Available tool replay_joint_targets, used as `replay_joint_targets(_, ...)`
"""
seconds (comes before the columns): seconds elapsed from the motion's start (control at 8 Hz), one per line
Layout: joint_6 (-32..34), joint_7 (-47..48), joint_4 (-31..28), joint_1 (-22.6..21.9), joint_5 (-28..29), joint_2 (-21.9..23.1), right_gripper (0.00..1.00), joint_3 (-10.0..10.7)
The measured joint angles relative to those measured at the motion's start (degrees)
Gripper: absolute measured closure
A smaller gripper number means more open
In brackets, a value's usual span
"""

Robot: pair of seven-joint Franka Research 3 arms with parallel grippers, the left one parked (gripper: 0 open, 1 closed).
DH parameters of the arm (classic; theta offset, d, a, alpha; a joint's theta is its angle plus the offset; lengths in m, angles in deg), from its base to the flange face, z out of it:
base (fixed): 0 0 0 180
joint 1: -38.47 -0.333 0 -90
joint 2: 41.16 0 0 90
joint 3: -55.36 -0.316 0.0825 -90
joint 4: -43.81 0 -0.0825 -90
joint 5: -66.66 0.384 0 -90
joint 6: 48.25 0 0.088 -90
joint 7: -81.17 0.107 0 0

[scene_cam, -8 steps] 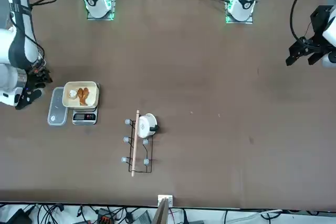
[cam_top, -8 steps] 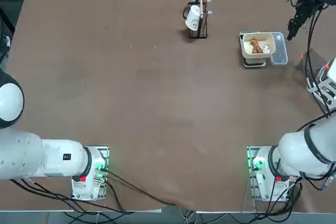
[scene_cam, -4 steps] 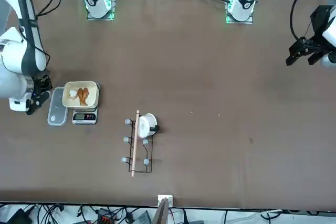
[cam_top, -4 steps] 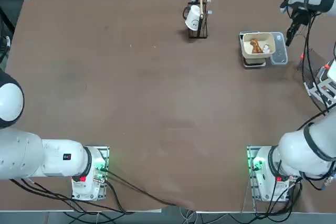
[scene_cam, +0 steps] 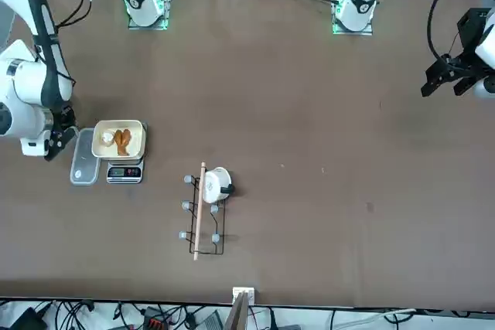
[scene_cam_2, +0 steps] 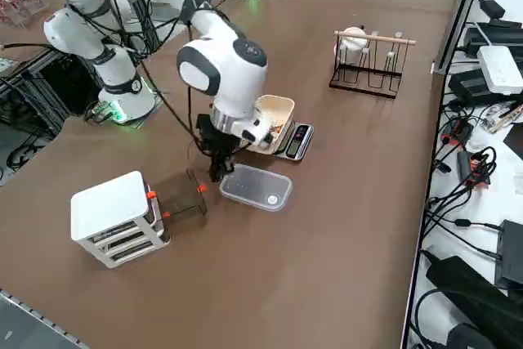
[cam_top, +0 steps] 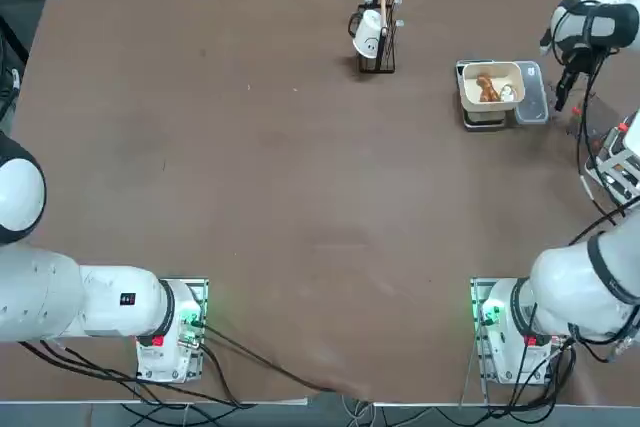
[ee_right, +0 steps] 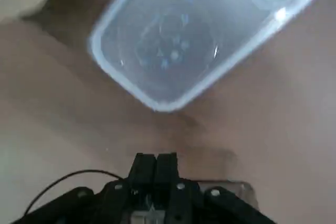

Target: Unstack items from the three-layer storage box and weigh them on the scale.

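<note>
On the scale (scene_cam: 124,172), brown (scene_cam: 122,140) and white (scene_cam: 107,138) pieces sit in the cream tray (cam_top: 518,71), so weighing looks nearly done; the right hand (ee_right: 156,156), closed and empty, hangs near the translucent lid (ee_right: 163,40), with the storage box (scene_cam_2: 110,206) farther off.

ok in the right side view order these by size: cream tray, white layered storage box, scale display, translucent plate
1. White layered storage box
2. Translucent plate and cream tray: unsure, the arm partly hides the tray
3. Scale display

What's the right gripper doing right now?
Right tool: closed, holding nothing, near the lid.
</note>
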Motion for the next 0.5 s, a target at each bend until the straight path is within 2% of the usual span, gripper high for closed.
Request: replay_joint_targets(0.5,-0.2,-0.5,-2.2,1.6,-0.4,0.4,0.98,-0.1)
